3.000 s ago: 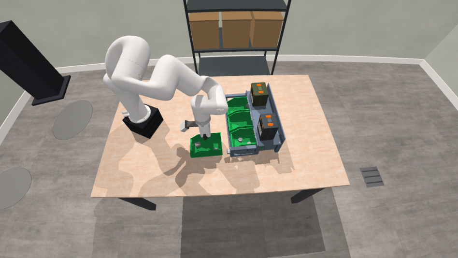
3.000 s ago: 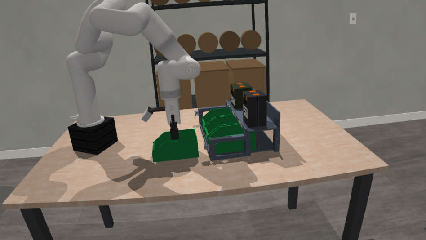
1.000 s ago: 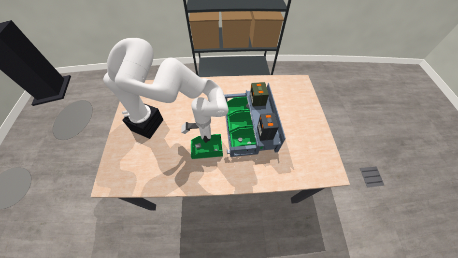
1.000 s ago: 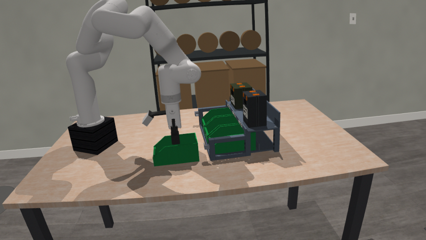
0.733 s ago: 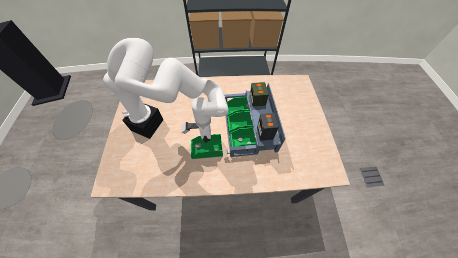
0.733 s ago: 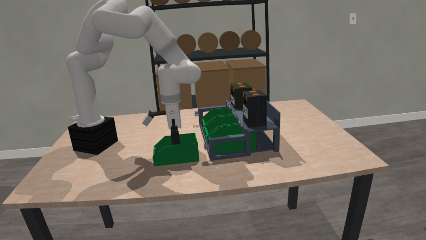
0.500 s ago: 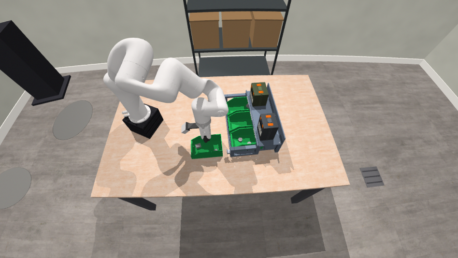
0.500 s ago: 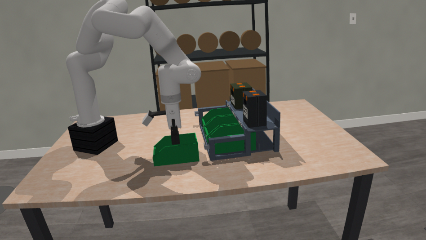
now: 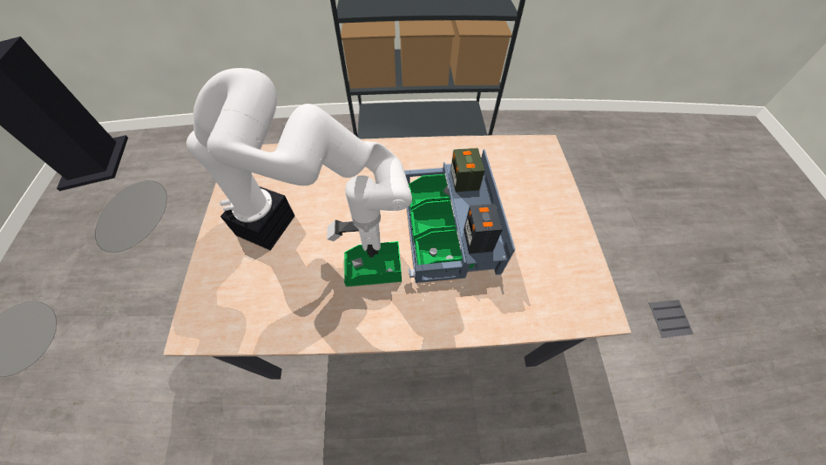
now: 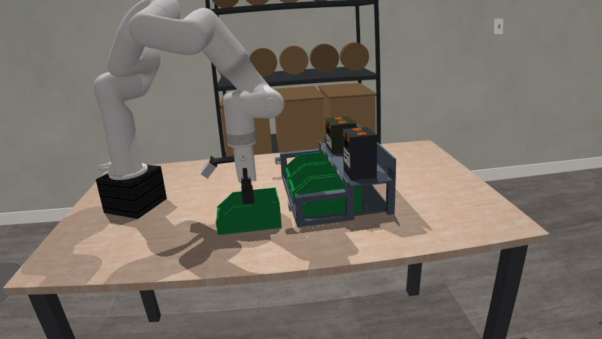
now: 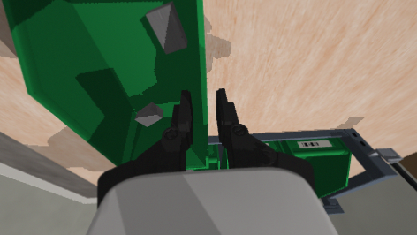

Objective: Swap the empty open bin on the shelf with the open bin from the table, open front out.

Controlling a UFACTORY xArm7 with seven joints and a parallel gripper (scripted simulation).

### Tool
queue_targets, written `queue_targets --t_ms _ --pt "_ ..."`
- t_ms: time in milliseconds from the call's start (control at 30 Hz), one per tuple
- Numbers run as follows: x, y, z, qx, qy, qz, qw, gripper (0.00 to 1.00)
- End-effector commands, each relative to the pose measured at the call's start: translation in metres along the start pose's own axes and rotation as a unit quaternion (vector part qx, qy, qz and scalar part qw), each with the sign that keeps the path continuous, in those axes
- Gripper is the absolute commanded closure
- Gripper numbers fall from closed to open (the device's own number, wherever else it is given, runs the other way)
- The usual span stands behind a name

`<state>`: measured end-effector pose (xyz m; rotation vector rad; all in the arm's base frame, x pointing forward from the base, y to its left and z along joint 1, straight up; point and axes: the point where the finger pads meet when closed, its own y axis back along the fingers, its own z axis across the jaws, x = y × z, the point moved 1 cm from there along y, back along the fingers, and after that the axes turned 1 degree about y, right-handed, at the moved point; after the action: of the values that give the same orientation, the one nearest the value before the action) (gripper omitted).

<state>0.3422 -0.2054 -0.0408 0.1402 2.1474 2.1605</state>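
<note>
Fingers: while one of the fingers stands inside the loaded bin and the other outside, they straddle its far side wall, partly open, with a gap on each side of it; they hold nothing.
Gripper [image 9: 372, 252] [image 10: 247, 202] [image 11: 203, 101]: points down at the loaded bin.
Loaded bin [image 9: 372, 279] [image 10: 249, 218] [image 11: 115, 44]: stands upright on the bench [image 9: 566, 288] [image 10: 446, 189] [image 11: 309, 66], beside the shelf, its low open front towards the arm's base.
Parts: a grey block [image 9: 356, 262] [image 11: 167, 28] lies nearer the bin's front, a smaller grey piece [image 9: 389, 269] [image 11: 150, 115] nearer its rear.
Shelf [image 9: 440, 269] [image 10: 322, 195] [image 11: 327, 134]: carries three green bins in a row.
Middle bin [image 9: 433, 219] [image 10: 315, 169]: in its place, looks empty.
Near bin [image 9: 430, 239] [image 10: 324, 207]: in its place, small light parts inside.
Far bin [image 9: 427, 187] [image 10: 314, 156] [image 11: 327, 172]: in its place, contents unclear.
Boxes: a dark green box [image 9: 468, 173] [image 10: 334, 141] and a black box [image 9: 484, 231] [image 10: 360, 157] stand on the rear board.

Compared with three seconds ago, the green bin [image 9: 372, 278] [image 10: 253, 218] [image 11: 66, 66] left of the frame's centre sits a little lower in the exterior view. The gripper [image 9: 372, 250] [image 10: 247, 200] [image 11: 203, 101] above it is lower too, and the white arm [image 9: 306, 138] [image 10: 227, 50] at upper left dips slightly with them.
</note>
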Motion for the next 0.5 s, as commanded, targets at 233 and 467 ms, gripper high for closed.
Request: queue_targets --t_ms 233,467 --pt "-0.0012 0.0028 -0.0004 0.001 0.000 -0.001 1.000 0.74" --pt "-0.0012 0.0053 -0.0004 0.001 0.000 -0.001 1.000 0.74"
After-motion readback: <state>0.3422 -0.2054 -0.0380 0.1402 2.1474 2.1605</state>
